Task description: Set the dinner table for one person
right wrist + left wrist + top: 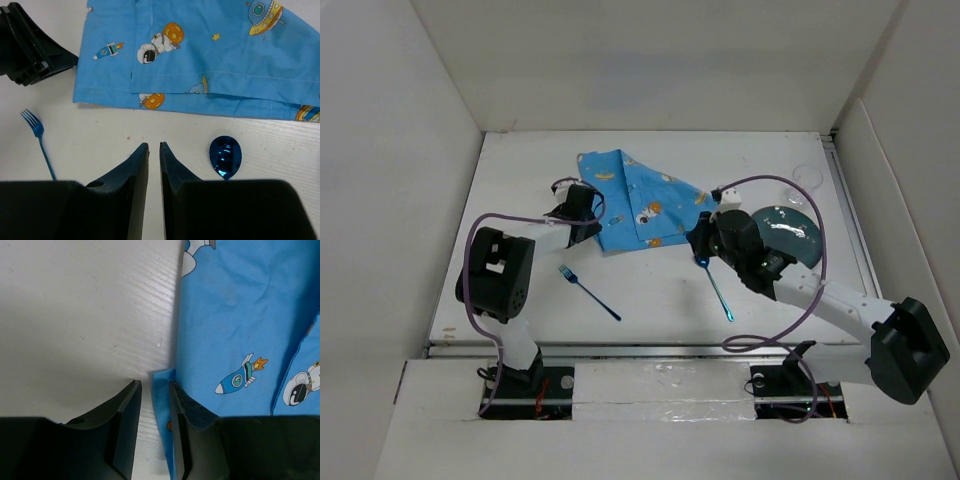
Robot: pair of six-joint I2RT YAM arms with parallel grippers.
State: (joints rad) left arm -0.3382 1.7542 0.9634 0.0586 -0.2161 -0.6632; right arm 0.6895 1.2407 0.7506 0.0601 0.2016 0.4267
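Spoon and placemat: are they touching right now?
Apart. The right wrist view shows bare dinner table between the spoon bowl and the placemat edge.
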